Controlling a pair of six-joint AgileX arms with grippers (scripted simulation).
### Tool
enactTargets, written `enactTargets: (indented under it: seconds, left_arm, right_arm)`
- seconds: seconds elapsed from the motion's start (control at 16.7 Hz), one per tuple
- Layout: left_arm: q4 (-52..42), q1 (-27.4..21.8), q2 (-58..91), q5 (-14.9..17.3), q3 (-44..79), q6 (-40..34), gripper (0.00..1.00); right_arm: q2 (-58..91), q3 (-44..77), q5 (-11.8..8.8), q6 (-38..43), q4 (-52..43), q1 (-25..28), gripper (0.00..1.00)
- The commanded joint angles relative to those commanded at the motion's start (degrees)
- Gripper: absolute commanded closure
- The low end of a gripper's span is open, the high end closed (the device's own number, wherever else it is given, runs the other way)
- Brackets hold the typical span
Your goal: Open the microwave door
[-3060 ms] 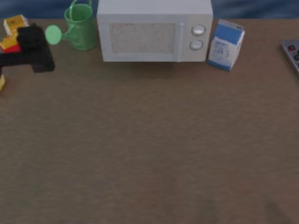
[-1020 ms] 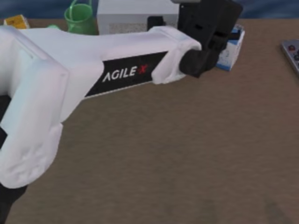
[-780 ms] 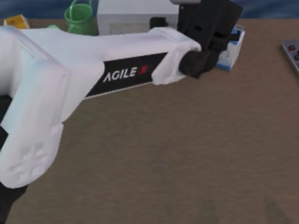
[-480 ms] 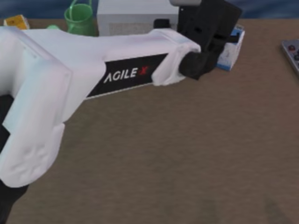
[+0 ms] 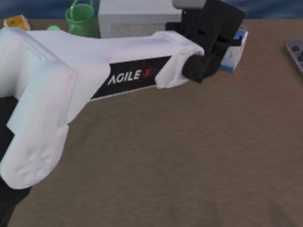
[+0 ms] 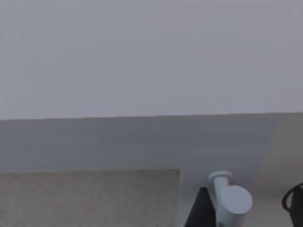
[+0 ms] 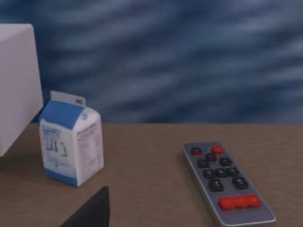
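Inspector: Status of small white boxy microwave at tabletop rear?

Assessor: Mesh-windowed white door looks shut. Left gripper at its handle edge; fingers' spread cannot be told. Opening remains.

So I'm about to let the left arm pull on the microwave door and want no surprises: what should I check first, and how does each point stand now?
1. Left gripper at the microwave door handle side: ok.
2. Fingers astride the handle: ok.
3. Fingers closed on the handle: not ok.
4. Door shut: cannot tell.
5. Milk carton apart from the microwave: ok.
6. Right arm out of the way: ok.
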Motion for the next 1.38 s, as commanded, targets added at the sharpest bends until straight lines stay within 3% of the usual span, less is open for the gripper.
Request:
enactTargets:
  seconds: [0.24, 0.3, 0.72, 1.38]
  left_arm:
    - [0.00, 0.00, 0.00, 0.00, 0.00, 0.00, 1.00]
    - [-0.55, -3.27, -1.29, -0.13, -2.60, 0.14, 1.00]
    - [1.96, -2.14, -4.54, -1.87, -7.42, -1.49, 1.00]
    - [1.96, -2.14, -4.54, -1.87, -7.42, -1.49, 1.00]
  right_arm:
    - [0.00, 0.00, 0.00, 0.00, 0.00, 0.00, 0.00]
    - [0.00, 0.00, 0.00, 0.00, 0.00, 0.00, 0.00]
    - [0.00, 0.00, 0.00, 0.00, 0.00, 0.00, 0.00]
    - [0.00, 0.00, 0.00, 0.00, 0.00, 0.00, 0.00]
